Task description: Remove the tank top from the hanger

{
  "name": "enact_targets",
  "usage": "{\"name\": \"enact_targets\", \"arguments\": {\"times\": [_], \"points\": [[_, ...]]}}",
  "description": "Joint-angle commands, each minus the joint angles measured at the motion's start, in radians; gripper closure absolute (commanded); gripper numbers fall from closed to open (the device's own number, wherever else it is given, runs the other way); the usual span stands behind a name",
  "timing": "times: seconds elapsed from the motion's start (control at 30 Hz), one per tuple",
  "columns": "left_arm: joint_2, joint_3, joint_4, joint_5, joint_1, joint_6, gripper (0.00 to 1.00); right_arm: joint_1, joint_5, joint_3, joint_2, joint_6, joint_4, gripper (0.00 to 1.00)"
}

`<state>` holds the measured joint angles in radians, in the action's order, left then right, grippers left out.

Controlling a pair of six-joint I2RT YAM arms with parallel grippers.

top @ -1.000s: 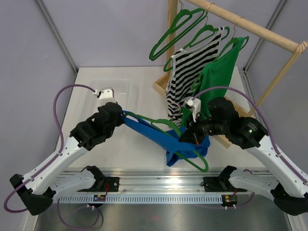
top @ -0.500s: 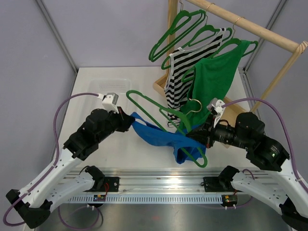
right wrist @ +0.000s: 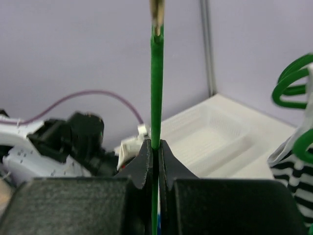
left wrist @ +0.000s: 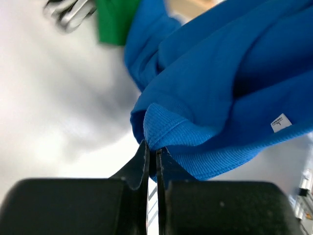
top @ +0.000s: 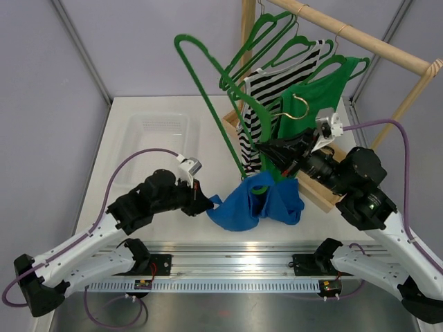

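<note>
Tank top [top: 249,209] pinched in left fingers [left wrist: 139,167], hanger [right wrist: 156,88] in right fingers [right wrist: 143,164]

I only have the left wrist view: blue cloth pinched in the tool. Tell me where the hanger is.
Observer: The right tool holds the green hanger raised on end over the table.
Operator: Report on the tank top.
Observer: The blue tank top is held above the table by the left tool. The hanger's lower end meets it, so I cannot tell if it is free.
Operator: Confirm the right grip.
Observer: The right wrist view shows its jaws shut on the hanger's thin bar.
</note>
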<state>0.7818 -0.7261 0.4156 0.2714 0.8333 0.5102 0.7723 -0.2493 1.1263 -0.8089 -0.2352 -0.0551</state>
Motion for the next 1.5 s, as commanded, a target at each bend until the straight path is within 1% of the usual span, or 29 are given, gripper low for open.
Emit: {"name": "enact_targets", "arguments": {"times": [0.0,0.03,0.1,0.17,0.2,0.23,0.27,0.3,0.33,0.37,0.4,0.43,0.47,0.5,0.53,0.57,0.6,0.63,0.67,0.73,0.77,0.83,0.87,0.9,1.07,1.27,1.47], "points": [[0.048,-0.025,0.196,-0.264,0.058,0.042,1.0,0.005,0.192,0.007,0.094,0.016,0.306,1.0],[0.057,-0.03,0.221,-0.311,0.091,0.048,1.0,0.005,0.208,-0.022,0.106,0.019,0.34,1.0],[0.063,-0.045,0.27,-0.406,0.124,0.073,1.0,0.005,0.226,-0.036,0.125,0.053,0.392,1.0],[0.054,-0.059,0.284,-0.434,0.141,0.082,1.0,0.005,0.21,0.01,0.114,0.066,0.335,1.0],[0.036,-0.077,0.302,-0.467,0.142,0.094,1.0,0.005,0.196,0.051,0.087,0.062,0.19,1.0],[0.025,-0.088,0.313,-0.484,0.141,0.096,1.0,0.005,0.202,0.161,0.067,0.041,0.096,1.0],[0.013,-0.102,0.324,-0.501,0.141,0.102,1.0,0.005,0.211,0.223,0.047,0.028,-0.013,1.0],[-0.01,-0.12,0.362,-0.547,0.142,0.105,1.0,0.005,0.214,0.289,0.007,0.027,-0.216,1.0],[-0.022,-0.154,0.385,-0.572,0.141,0.106,1.0,0.005,0.205,0.411,-0.013,0.031,-0.309,1.0],[-0.033,-0.174,0.434,-0.612,0.141,0.1,1.0,0.005,0.209,0.468,-0.028,0.028,-0.398,1.0],[-0.051,-0.193,0.457,-0.629,0.141,0.094,1.0,0.005,0.226,0.53,-0.065,0.02,-0.589,1.0],[-0.061,-0.223,0.48,-0.644,0.141,0.088,0.91,0.005,0.296,0.649,-0.079,-0.015,-0.689,1.0],[-0.071,-0.237,0.514,-0.668,0.141,0.064,0.84,0.005,0.339,0.7,-0.093,-0.032,-0.786,1.0],[-0.081,-0.248,0.525,-0.672,0.141,0.048,0.79,0.005,0.417,0.743,-0.107,-0.047,-0.954,1.0],[-0.101,-0.257,0.529,-0.675,0.141,0.028,0.65,0.005,0.456,0.801,-0.108,-0.085,-1.023,1.0],[-0.113,-0.263,0.526,-0.663,0.141,-0.013,0.56,0.005,0.482,0.822,-0.105,-0.104,-1.134,1.0],[-0.125,-0.265,0.52,-0.66,0.141,-0.03,0.41,0.005,0.511,0.851,-0.095,-0.119,-1.179,1.0],[-0.15,-0.265,0.513,-0.652,0.141,-0.045,0.32,0.005,0.528,0.868,-0.089,-0.153,-1.221,1.0],[-0.162,-0.253,0.485,-0.638,0.141,-0.074,0.21,0.005,0.544,0.88,-0.082,-0.168,-1.289,1.0],[-0.182,-0.243,0.467,-0.635,0.141,-0.087,0.14,0.005,0.576,0.926,-0.069,-0.203,-1.348,1.0],[-0.197,-0.233,0.444,-0.635,0.141,-0.093,0.08,0.005,0.59,0.944,-0.069,-0.214,-1.405,1.0],[-0.207,-0.207,0.427,-0.638,0.141,-0.096,0.05,0.005,0.642,1.001,-0.084,-0.242,-1.469,1.0],[-0.21,-0.199,0.416,-0.638,0.141,-0.096,0.01,0.005,0.659,1.018,-0.091,-0.248,-1.535,1.0],[-0.21,-0.194,0.416,-0.643,0.141,-0.095,0.01,0.005,0.704,1.042,-0.11,-0.26,-1.567,1.0],[-0.225,-0.185,0.408,-0.643,0.141,-0.095,0.01,0.005,0.711,0.991,-0.095,-0.282,-1.571,1.0],[-0.268,-0.17,0.399,-0.643,0.141,-0.091,0.01,0.005,0.895,0.85,-0.084,-0.332,-1.572,1.0],[-0.291,-0.161,0.391,-0.632,0.141,-0.094,0.01,0.005,0.944,0.787,-0.009,-0.395,-1.572,1.0]]}}
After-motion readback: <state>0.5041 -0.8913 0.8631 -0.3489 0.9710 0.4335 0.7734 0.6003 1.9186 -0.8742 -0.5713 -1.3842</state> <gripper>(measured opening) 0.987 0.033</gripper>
